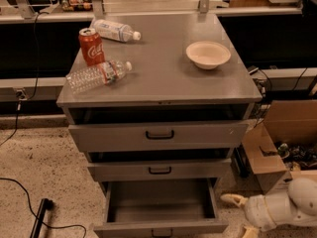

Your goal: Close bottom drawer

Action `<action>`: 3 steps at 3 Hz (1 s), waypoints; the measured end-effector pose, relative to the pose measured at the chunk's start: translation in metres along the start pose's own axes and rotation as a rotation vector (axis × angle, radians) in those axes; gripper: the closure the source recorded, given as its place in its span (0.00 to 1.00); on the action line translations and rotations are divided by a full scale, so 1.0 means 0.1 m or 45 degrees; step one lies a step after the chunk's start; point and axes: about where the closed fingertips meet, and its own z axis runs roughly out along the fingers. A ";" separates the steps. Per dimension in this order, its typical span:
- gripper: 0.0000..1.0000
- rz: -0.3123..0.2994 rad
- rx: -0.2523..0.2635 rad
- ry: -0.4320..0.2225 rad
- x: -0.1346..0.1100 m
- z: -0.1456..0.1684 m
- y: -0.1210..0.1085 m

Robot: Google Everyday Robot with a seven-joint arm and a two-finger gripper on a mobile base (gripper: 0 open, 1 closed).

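The bottom drawer [161, 228] of the grey cabinet is pulled far out, and its empty inside [161, 205] shows. Its small dark handle [161, 232] sits at the picture's lower edge. The mid-width drawer [159, 170] and the widest top drawer [159, 134] above it each stand slightly ajar. My gripper [239, 215] is low at the right, just beside the bottom drawer's right front corner and apart from it. Its cream fingers [231, 199] are spread open and hold nothing. The white arm [282, 207] runs off to the right.
On the cabinet top [158, 76] are a red cola can [91, 46], two plastic water bottles lying flat [98, 75] [116, 30] and a cream bowl [208, 54]. An open cardboard box [282, 143] stands at the right. A black cable and pole [39, 217] lie on the floor at the left.
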 end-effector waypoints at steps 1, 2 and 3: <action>0.38 -0.071 0.042 -0.029 0.34 0.42 0.12; 0.61 -0.083 0.047 -0.037 0.39 0.51 0.13; 0.85 -0.080 -0.001 -0.032 0.46 0.67 0.09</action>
